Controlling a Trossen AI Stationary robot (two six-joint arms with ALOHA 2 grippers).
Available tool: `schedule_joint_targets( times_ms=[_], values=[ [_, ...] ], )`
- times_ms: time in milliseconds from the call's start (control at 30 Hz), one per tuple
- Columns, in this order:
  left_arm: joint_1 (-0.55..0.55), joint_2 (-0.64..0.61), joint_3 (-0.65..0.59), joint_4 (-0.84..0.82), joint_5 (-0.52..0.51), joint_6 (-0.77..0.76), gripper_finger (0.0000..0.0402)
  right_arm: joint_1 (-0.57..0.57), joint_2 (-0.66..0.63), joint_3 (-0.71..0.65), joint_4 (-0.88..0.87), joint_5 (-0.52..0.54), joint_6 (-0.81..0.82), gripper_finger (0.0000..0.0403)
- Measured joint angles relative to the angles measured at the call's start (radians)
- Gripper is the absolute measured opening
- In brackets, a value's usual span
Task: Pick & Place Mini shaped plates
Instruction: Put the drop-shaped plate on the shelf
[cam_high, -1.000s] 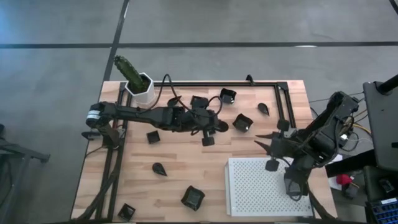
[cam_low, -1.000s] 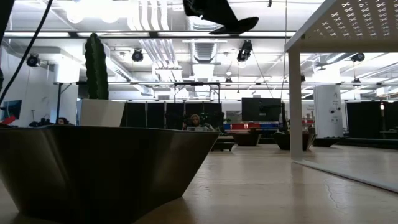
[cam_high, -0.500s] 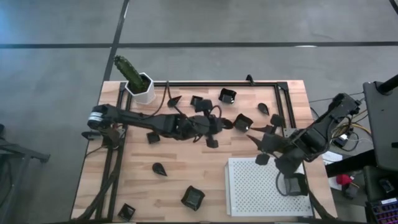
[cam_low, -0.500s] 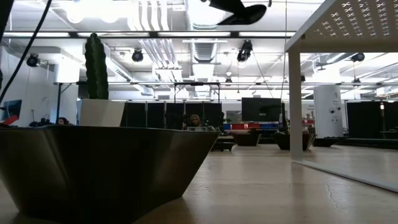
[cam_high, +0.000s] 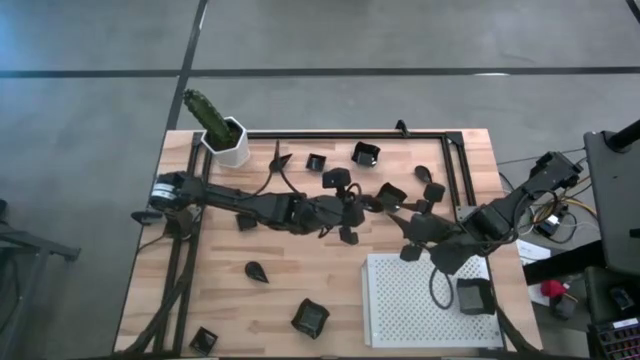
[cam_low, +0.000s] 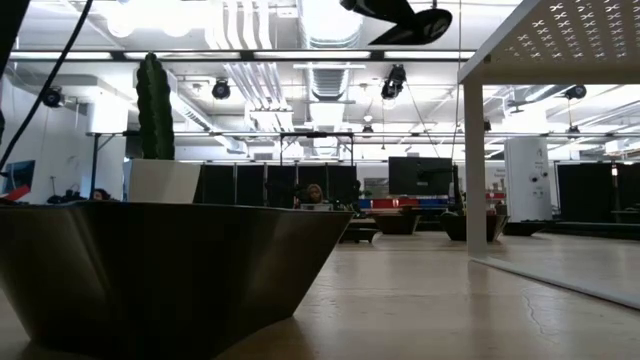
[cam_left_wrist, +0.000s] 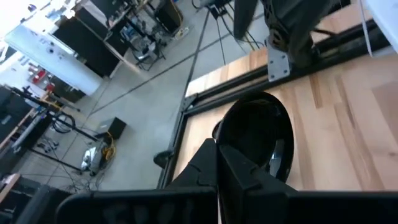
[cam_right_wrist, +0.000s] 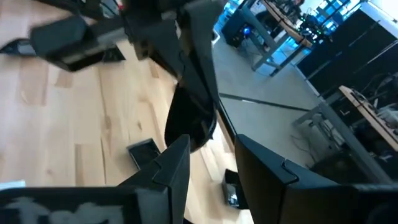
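My left gripper (cam_high: 362, 203) grips a teardrop plate (cam_left_wrist: 258, 138) at frame centre; right gripper (cam_high: 408, 232) open beside it.

Nearest thing: a dark square dish (cam_low: 170, 270) with outward-sloping walls, resting on the wooden table (cam_low: 440, 300).
Behind the dish: a white pot (cam_low: 165, 182) holding a green cactus (cam_low: 154, 108).
Right of the dish: a white perforated tray (cam_low: 560, 40) on its leg (cam_low: 474, 170).
High above the dish: a dark teardrop plate (cam_low: 400, 18) in the air.
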Motion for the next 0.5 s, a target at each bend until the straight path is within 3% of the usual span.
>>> schedule_joint_targets(
  times_ms=[233,500],
  values=[
    [-0.003,0.027,0.0,0.035,-0.01,0.018,0.0,-0.028,0.0,-0.045,0.143,0.0,-0.124,0.0117],
    [-0.012,0.036,0.0,0.084,-0.018,0.04,0.0,-0.043,0.0,-0.051,0.143,-0.001,-0.129,0.0108]
  ],
)
